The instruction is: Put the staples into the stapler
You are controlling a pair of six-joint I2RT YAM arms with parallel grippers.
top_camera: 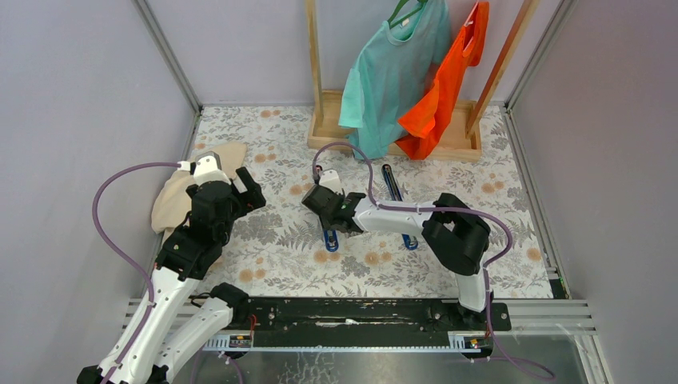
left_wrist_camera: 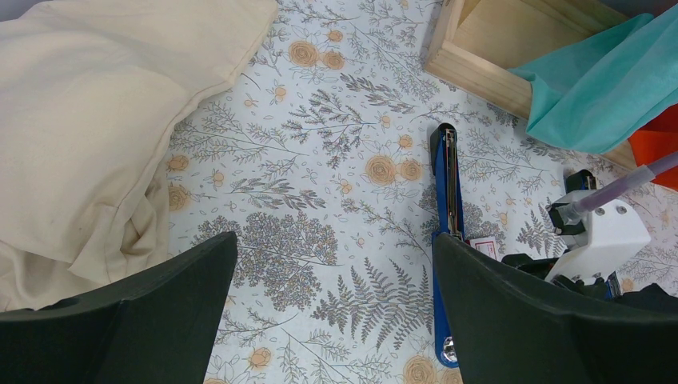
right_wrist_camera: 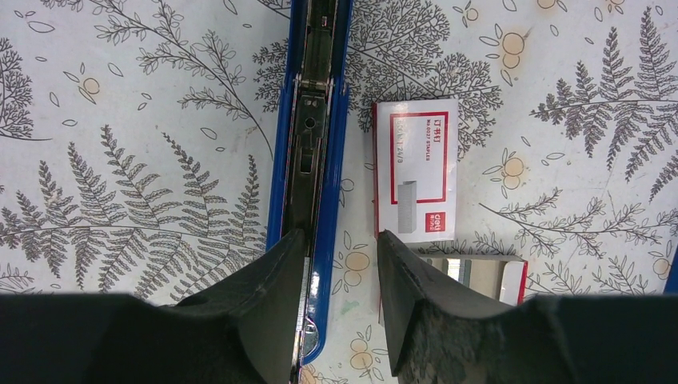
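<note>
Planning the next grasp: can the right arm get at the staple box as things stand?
Probably yes: the right pincer hangs open right by the staple box, which lies flat beside the opened blue stapler with nothing on top.

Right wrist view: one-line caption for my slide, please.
Open right gripper poised over the opened blue stapler, white-and-red staple box lying beside it on floral cloth.

A floral-printed table (top_camera: 280,248) carries a cream cloth (top_camera: 172,204) at the left and a wooden rack base (top_camera: 324,128) at the far edge. Mid-table, a blue stapler (right_wrist_camera: 320,160) lies opened flat. Just beside it are a white-and-red staple box (right_wrist_camera: 416,168) and a red-edged tray (right_wrist_camera: 512,280) of silvery staples (right_wrist_camera: 457,270). A second blue stapler (top_camera: 393,188) lies near.
</note>
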